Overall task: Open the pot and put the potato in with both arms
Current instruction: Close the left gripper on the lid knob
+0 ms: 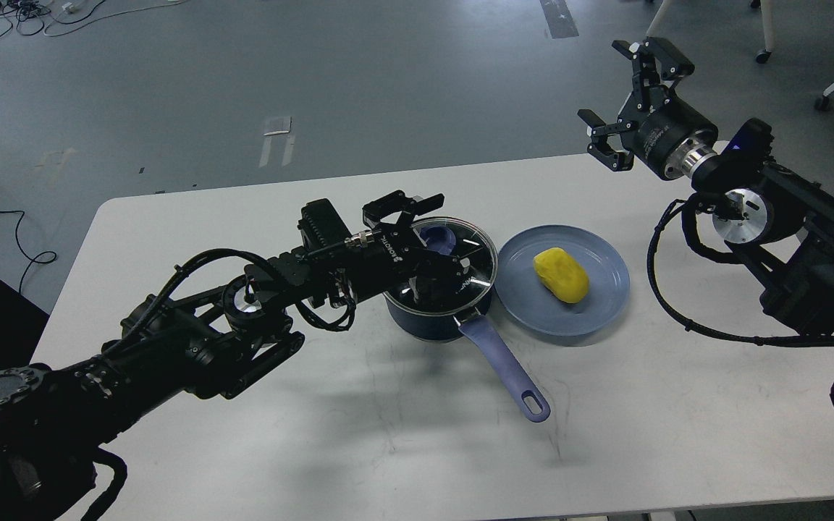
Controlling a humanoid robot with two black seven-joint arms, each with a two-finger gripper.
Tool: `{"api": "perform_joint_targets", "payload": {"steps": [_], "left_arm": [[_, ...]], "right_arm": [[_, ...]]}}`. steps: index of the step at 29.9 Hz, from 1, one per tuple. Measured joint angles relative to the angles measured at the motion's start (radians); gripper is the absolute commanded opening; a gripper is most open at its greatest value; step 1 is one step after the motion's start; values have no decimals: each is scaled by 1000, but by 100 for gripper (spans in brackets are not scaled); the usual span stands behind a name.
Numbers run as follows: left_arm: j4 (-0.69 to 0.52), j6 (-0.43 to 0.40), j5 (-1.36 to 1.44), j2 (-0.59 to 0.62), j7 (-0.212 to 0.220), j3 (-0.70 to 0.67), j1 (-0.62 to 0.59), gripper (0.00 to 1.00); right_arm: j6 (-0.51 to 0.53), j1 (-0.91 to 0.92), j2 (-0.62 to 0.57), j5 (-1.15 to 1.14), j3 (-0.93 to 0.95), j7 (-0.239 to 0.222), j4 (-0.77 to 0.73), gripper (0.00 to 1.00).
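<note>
One lid (453, 253) covering pot (431, 318), potato (561, 275) beside

Left arm (192, 340) reaching in from the near left, stretched toward the middle. Left gripper (428, 239) at its far end, fingers spread around something, grip too dark to tell. Right arm (786, 239) coming from the right, raised high. Right gripper (623, 101) up in the air, fingers spread wide, holding nothing.
</note>
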Motion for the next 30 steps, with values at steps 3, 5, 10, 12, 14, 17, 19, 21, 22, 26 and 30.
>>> {"api": "perform_joint_targets", "payload": {"steps": [3,5,10,12,14,17,19,21,22,26,30], "left_arm": [[14,-4,-8,-1,0,0,3,98],[17,-6,-18,-1,0,0,4,98],[20,-10,-43,1,0,8,7,98],[23,-10,-47,3,0,23,7,98],[27,-10,-52,3,0,43,7,98],[42,-10,-65,0,0,65,7,98],[61,-10,-70,-5,0,69,7,98],[79,-9,-72,-15,0,70,7,97],[85,-9,-72,-20,0,71,7,98],[92,-8,-75,-25,0,71,5,97],[93,-8,-79,-25,0,72,5,91]], "right_arm": [[0,0,-1,0,0,0,0,100],[0,0,-1,0,0,0,1,100],[-1,0,-2,0,0,0,1,100],[-1,0,-2,0,0,0,1,100],[-2,0,-2,0,0,0,0,100],[-3,-1,-2,0,0,0,-1,100],[-4,-2,-2,0,0,0,-1,100],[-5,-2,-2,0,0,0,-1,100],[-5,-3,-2,0,0,0,-1,100],[-5,-8,-4,0,0,0,-1,100],[-5,-11,-6,0,0,0,-1,100]]}}
